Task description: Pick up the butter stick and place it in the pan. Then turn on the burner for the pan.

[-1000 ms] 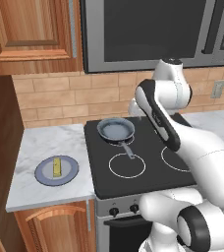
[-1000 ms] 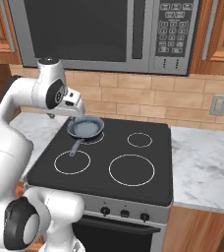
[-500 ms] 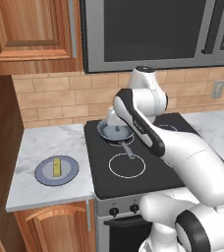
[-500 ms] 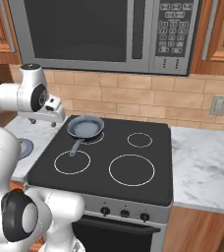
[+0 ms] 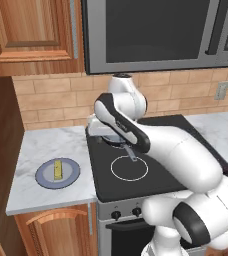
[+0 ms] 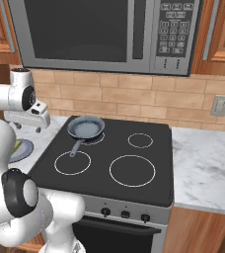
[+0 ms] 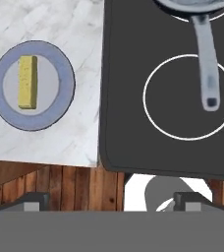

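- The butter stick (image 7: pixel 27 81) is a small pale yellow bar with square ends and flat sides, lying flat on the blue-grey plate (image 7: pixel 60 103), slightly off its middle (its surface is matte and even in colour).
- The plate is a flat round disc with a lighter grey centre; it sits on the white marble counter (image 5: pixel 51 147), near the counter's front edge and just beside the cooktop's left edge.
- The pan (image 6: pixel 86 128) is a small round dark grey skillet, blue-grey inside, on the rear left ring of the black glass cooktop (image 6: pixel 114 148); its thin straight handle reaches toward the front left ring (image 6: pixel 72 163).
- The gripper (image 7: pixel 111 199) hangs above the cooktop's front edge, well apart from the butter; its two dark tips stand wide apart with nothing between them.
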